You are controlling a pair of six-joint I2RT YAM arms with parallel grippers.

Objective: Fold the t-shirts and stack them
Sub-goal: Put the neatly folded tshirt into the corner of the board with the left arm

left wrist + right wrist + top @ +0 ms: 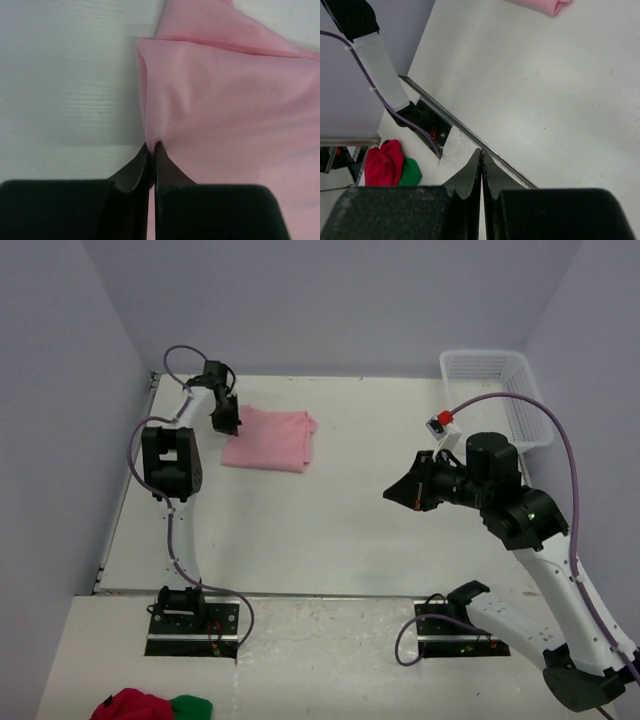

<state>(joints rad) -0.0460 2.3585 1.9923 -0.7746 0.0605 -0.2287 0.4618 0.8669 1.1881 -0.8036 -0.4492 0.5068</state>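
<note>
**Left arm pinches the folded pink shirt; right arm hangs clenched and empty**

Top view: the t-shirt (270, 438) lies folded into a rough rectangle on the white table (330, 530), toward 11 o'clock from the table's middle. The left gripper (228, 423) sits at the shirt's 9 o'clock edge, touching it. The right gripper (392, 495) hangs above the table at about 3 o'clock, well apart from the shirt, its tip aimed toward 9 o'clock. A white mesh basket (485, 354) stands in the far corner at 1 o'clock. A red and green cloth bundle (150, 707) lies at the near edge, around 7 o'clock.

Left wrist view: the left gripper (152, 147) is clenched, with a fold of the t-shirt (225, 100) nipped between its fingertips; creases in the fabric run up toward 12 o'clock from the pinch. Bare table (65, 75) fills the 9 to 11 o'clock side.

Right wrist view: the right gripper (481, 156) is clenched with nothing between its fingers. A corner of the t-shirt (545, 5) shows at 1 o'clock, and the cloth bundle (390, 165) at 8 o'clock.
</note>
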